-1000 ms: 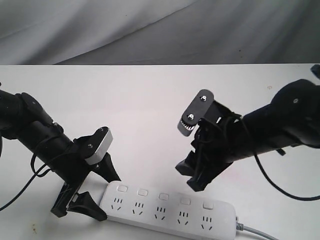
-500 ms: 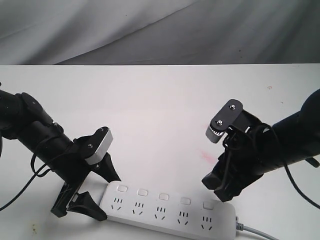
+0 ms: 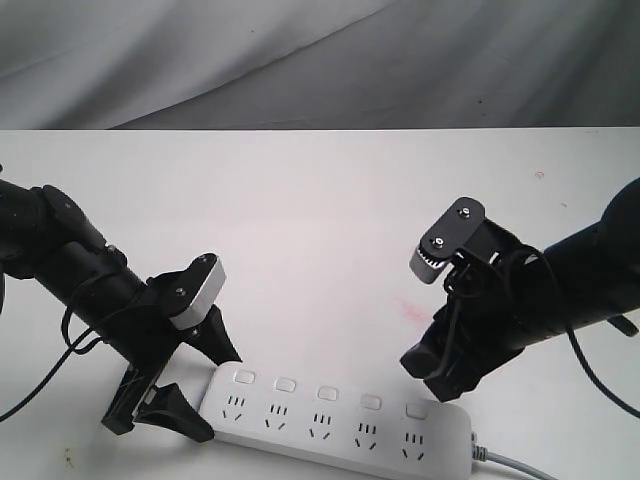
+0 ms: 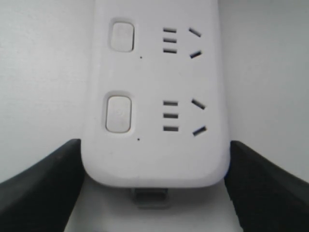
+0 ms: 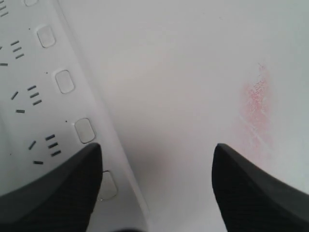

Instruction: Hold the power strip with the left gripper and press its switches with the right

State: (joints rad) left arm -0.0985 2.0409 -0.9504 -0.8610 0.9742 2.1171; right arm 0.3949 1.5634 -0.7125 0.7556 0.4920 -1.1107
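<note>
The white power strip (image 3: 335,415) lies along the near edge of the table, its grey cord (image 3: 510,462) leaving at the right end. My left gripper (image 3: 222,397) straddles the strip's left end, and in the left wrist view its black fingers (image 4: 43,186) press against both long sides of the strip (image 4: 154,87). The five switches (image 3: 328,392) run in a row above the outlets. My right gripper (image 3: 432,378) hovers open just above the rightmost switch (image 3: 416,411). In the right wrist view one finger (image 5: 48,188) overlaps the strip's edge beside a switch (image 5: 107,186).
A faint pink stain (image 3: 415,312) marks the white table behind the strip's right end, and also shows as a stain (image 5: 256,106) in the right wrist view. Grey cloth (image 3: 320,60) hangs behind the table. An oval black plate (image 3: 447,240) sits on the right arm.
My right gripper has swung right and down from above the strip's middle to just over its right end, then barely shifted. The left arm and the strip have not moved.
</note>
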